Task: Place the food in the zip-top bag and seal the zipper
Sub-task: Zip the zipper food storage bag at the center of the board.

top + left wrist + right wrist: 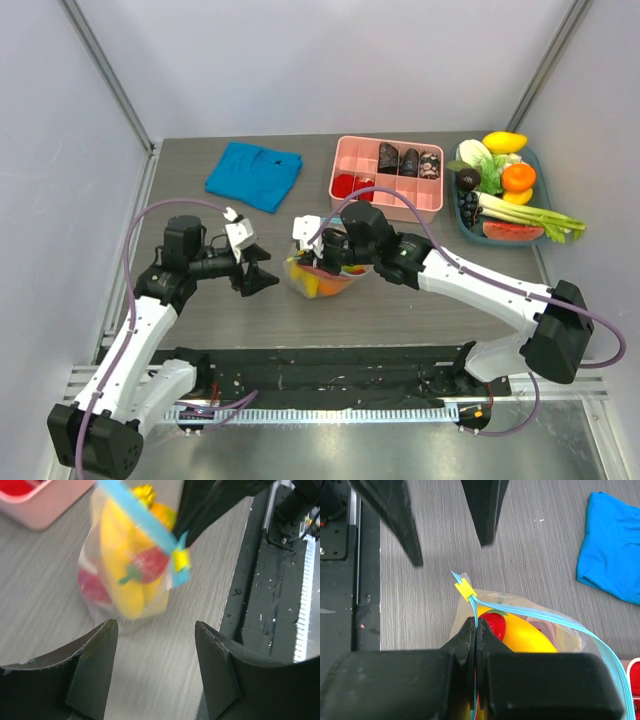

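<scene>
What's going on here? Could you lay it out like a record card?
Bag: clear zip-top bag, between both hands
Contents: yellow and red food
Right hand: shut on the zipper
Left hand: open, beside the bag, not touching
Slider: yellow slider at the strip's end
Nearby: blue cloth, pink tray

Stuffed zip-top bag [125, 580] beyond spread fingers [92, 665]

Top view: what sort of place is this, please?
Probably a robot test cell, not a kitchen. The left arm and right arm are bolted at the edge of a grey table, plain white panels wall it in, and the food looks like toys in a tray.
</scene>
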You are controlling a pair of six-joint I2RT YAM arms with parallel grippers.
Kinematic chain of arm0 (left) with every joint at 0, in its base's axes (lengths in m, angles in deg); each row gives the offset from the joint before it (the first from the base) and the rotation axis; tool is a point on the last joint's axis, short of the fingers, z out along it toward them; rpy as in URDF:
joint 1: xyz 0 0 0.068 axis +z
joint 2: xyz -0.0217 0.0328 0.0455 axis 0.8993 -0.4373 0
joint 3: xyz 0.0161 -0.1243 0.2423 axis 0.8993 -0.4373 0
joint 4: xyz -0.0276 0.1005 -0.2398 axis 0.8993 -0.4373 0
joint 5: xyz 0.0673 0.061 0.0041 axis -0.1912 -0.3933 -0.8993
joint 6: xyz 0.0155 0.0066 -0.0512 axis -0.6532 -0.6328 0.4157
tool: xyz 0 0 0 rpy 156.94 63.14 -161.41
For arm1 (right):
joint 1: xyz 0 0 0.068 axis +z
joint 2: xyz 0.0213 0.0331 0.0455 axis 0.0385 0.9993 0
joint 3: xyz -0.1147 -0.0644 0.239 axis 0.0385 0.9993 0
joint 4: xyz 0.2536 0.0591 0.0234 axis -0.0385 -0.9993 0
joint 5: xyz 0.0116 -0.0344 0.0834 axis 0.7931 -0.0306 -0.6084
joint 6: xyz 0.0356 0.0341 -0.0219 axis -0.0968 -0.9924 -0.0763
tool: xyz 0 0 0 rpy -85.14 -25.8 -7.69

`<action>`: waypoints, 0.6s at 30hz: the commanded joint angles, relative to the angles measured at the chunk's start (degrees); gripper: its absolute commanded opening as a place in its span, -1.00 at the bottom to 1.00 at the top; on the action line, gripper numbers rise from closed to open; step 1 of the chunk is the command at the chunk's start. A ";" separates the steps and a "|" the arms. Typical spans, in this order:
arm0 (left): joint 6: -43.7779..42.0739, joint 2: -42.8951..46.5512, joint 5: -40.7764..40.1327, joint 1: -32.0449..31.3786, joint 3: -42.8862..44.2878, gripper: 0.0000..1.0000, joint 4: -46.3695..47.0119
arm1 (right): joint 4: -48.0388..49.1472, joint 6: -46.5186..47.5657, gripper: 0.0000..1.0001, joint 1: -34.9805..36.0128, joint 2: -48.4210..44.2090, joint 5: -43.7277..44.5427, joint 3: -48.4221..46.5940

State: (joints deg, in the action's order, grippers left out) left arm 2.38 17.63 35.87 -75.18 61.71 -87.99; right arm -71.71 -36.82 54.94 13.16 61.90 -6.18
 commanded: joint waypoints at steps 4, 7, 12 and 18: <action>-0.95 0.39 -6.67 -8.57 -3.18 0.08 18.04 | 5.38 -3.63 -0.98 -0.35 0.64 -1.23 -4.65; 0.03 -0.84 -9.06 -9.45 -3.46 -0.06 21.13 | 5.82 -4.24 -0.98 -0.35 0.56 -1.75 -4.91; 2.92 -0.93 -9.41 -9.54 -2.93 -0.27 23.59 | 5.82 -4.24 -0.98 -0.52 0.38 -2.20 -4.47; 5.65 -0.84 -8.10 -9.54 -2.14 -0.56 24.03 | 6.17 -4.51 -0.98 -0.43 0.91 -3.16 -4.65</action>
State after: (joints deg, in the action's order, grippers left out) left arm 5.83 16.34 26.91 -84.58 58.06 -68.82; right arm -70.29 -40.21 54.48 14.04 60.87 -8.01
